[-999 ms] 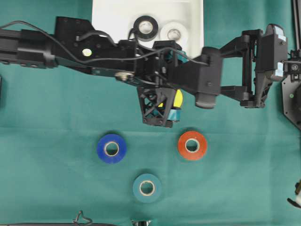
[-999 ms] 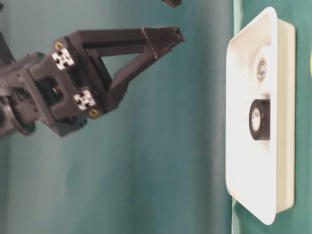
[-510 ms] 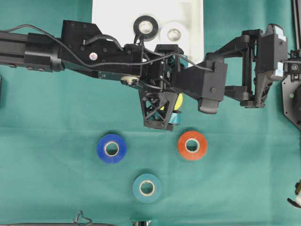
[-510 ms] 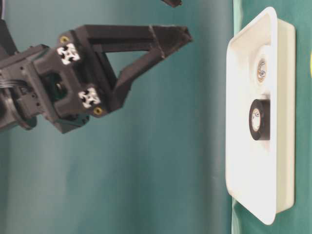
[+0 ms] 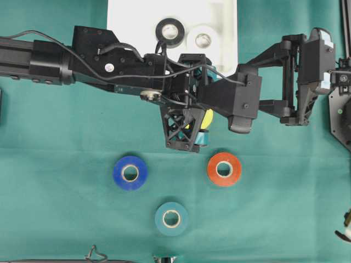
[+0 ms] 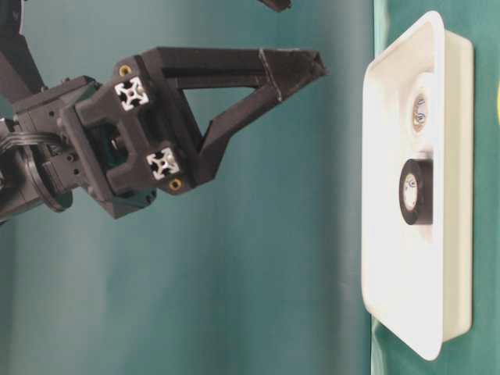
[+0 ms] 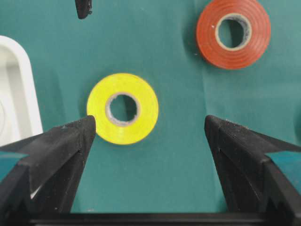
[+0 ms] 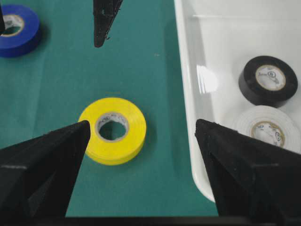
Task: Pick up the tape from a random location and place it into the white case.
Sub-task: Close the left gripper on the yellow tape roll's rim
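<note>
The left pincer (image 7: pixel 149 129) is standing wide apart and is holding nothing; its two black fingers (image 7: pixel 61 150) are showing on both sides of the left wrist view. Between and a little beyond them, the flat yellow roll of tape with a pale cardboard core (image 7: pixel 122 108) is lying on the green cloth of the table (image 7: pixel 164 179), nearer to the left finger. No finger is touching it. In the overhead view this left pincer (image 5: pixel 189 137) is hanging over the yellow roll and is hiding most of it.

The right pincer (image 8: pixel 141 134) is also spread and empty. It is looking at the same yellow roll (image 8: pixel 113 130), which is lying just beside the rim of the shallow white rectangular plastic case (image 8: pixel 188 94), but outside it. Inside the case, a black roll of tape (image 8: pixel 268 80) and a white roll of tape (image 8: pixel 265 128) are lying next to each other.

Farther away on the table, an orange-red roll of tape (image 5: pixel 224 169), a blue roll of tape (image 5: pixel 130 172) and a teal roll of tape (image 5: pixel 171 218) are lying well apart from each other.
</note>
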You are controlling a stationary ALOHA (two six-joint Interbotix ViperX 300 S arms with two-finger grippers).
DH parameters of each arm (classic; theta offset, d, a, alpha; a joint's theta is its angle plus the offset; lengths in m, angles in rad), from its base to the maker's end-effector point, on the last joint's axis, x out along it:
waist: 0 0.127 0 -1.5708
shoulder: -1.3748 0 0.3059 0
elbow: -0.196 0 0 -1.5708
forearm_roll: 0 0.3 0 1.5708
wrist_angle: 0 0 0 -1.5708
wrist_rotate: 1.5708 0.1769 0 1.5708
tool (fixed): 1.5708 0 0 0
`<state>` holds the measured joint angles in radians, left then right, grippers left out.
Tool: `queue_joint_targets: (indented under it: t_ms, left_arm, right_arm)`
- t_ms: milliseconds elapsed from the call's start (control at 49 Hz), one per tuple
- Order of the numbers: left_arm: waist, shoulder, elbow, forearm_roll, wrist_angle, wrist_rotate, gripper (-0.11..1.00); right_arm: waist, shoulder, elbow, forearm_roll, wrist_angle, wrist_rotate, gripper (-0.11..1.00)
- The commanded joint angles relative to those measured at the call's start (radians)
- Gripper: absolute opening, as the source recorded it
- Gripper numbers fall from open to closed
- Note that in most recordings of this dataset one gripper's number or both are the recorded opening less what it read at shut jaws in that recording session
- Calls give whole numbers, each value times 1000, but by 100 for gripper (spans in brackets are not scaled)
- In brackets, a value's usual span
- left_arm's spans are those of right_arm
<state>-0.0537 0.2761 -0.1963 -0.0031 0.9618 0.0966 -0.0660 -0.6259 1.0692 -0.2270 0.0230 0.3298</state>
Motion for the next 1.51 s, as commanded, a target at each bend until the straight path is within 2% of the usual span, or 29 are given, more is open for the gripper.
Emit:
queue_joint_targets:
  t_ms: [0, 184, 775, 1163, 1489]
  left_arm:
    - [-2, -48, -14, 2, -8, -2, 96]
    - [-2, -46, 11, 2, -40, -2, 96]
    - [11, 6, 233, 3, -319, -37, 96]
    - [11, 138, 239, 3, -393, -37, 96]
    - [18, 152, 259, 2, -422, -38, 96]
  right_arm:
    - [0, -2, -20, 0, -6, -2, 89]
    - [0, -2, -20, -2, -6, -2, 89]
    - [0, 28, -26, -2, -12, -2, 89]
    - [0, 29, -26, -2, -12, -2, 89]
    - [0, 31, -26, -2, -11, -2, 89]
